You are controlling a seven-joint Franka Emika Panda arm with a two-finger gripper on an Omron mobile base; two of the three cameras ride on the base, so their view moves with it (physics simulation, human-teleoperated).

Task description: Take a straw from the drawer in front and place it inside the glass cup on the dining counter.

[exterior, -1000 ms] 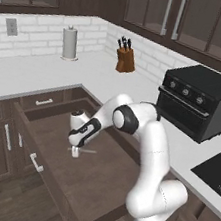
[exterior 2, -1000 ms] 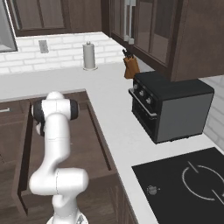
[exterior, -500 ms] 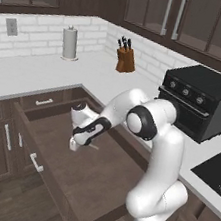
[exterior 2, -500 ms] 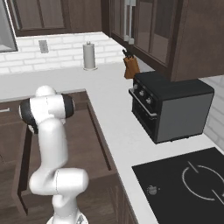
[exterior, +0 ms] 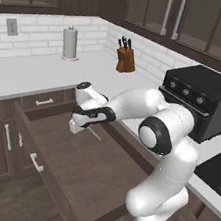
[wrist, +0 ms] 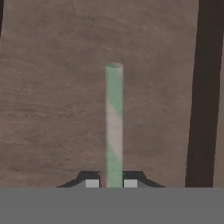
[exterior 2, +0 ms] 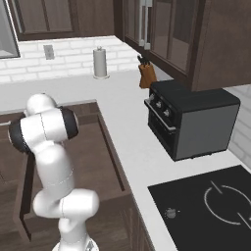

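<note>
Over the open drawer [exterior: 79, 163], the white arm reaches from the right side of the left base view toward the left, and its gripper [exterior: 76, 126] hangs above the brown wooden floor of the drawer. The gripper is clenched on the straw [wrist: 114, 127]. In the hand view the straw pokes out straight from between the two dark tips, with green and whitish stripes on it, and the drawer floor lies behind it. In the left base view the straw [exterior: 94, 134] is a thin pale line sticking out from the gripper toward the right, up off the wood and not lying on it. It is held by one end, so I think the long free part can go into a cup first.

Going from left to right along the white surface [exterior: 32, 72] at the back, there is a paper towel roll [exterior: 70, 43] standing up, then a knife block [exterior: 125, 59] by the brick wall, then a black toaster oven [exterior: 200, 99]. A black cooktop [exterior 2: 206, 201] sits on the surface nearest the right edge in the right base view.

The drawer is pulled far out, and that is why the arm can reach down inside it. The straw is out of its resting place, but it is not in a cup yet. I think the next job is to carry it away to the dining counter
</note>
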